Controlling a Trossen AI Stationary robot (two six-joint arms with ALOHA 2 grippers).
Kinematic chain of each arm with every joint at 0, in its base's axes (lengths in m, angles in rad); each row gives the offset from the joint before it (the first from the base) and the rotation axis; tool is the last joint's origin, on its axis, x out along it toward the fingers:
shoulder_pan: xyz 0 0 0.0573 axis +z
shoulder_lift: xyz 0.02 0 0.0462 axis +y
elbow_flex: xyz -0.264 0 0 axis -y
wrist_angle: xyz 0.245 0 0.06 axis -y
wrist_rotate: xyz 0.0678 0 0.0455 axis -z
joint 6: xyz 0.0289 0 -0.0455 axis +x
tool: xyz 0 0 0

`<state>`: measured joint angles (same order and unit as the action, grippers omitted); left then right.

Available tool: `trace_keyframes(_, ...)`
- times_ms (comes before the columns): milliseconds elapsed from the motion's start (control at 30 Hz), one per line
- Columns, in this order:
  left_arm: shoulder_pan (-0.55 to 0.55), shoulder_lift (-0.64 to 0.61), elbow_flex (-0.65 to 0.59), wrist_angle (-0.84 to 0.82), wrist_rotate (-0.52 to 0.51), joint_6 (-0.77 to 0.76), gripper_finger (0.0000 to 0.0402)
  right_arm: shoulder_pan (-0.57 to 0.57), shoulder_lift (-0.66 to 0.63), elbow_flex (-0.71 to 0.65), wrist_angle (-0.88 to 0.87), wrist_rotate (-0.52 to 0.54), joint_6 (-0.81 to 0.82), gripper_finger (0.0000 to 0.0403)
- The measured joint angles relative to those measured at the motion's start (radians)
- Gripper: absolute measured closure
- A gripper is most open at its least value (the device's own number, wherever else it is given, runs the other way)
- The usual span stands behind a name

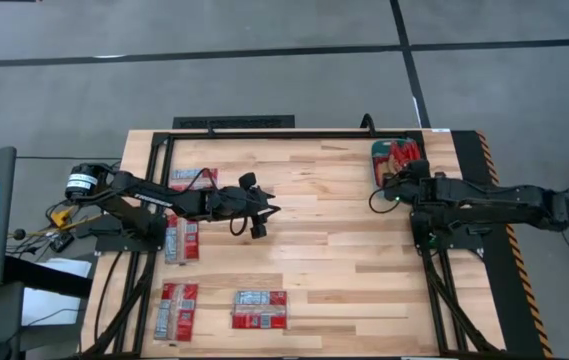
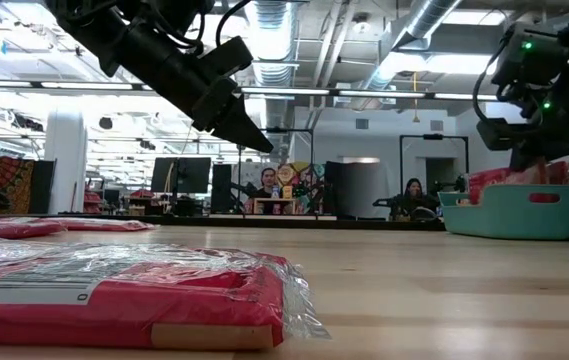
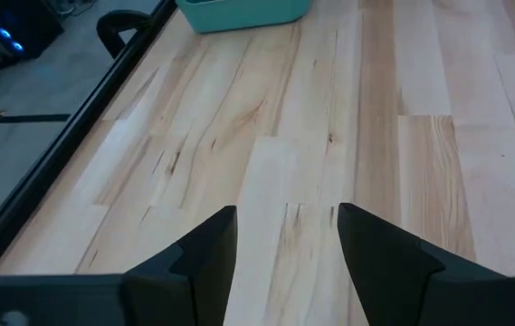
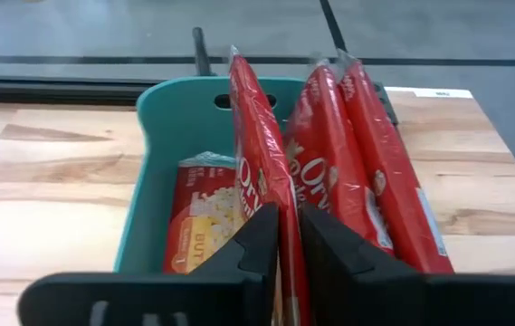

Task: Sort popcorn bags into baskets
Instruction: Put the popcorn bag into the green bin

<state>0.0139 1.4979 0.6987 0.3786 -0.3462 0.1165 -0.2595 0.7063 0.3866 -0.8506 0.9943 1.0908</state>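
I had the right gripper poised directly over the teal basket, which sat at the far right corner of the table. Its jaws were nearly together, with the top edge of one upright popcorn bag running between them; I could not tell whether the pads still pinched it or had just let go. Inside the basket, two more red bags stood on edge beside that one, leaning against the basket's wall, and a fourth bag with a yellowish picture lay lower down on the other side of the held packet.

The left gripper hung above bare wood well away from the basket, toward the table's middle, its jaws spread with nothing between them.

The remaining packets lay flat on the table, all far from the basket on the opposite side: one partly under the left arm, one nearer the front, and two at the front edge, side by side but apart. The one closest to the low camera was wrapped in clear film.
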Motion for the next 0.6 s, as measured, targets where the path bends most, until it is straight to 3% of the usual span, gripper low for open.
trace_keyframes(333,0.0,0.0,0.0,-0.009,0.0,-0.006,0.0217,-0.048,0.0,0.0,-0.006,0.004,0.0,0.0348)
trace_keyframes(600,0.0,0.0,0.0,-0.026,0.0,-0.009,0.0217,-0.048,-0.001,0.001,-0.009,0.006,0.0,0.0331)
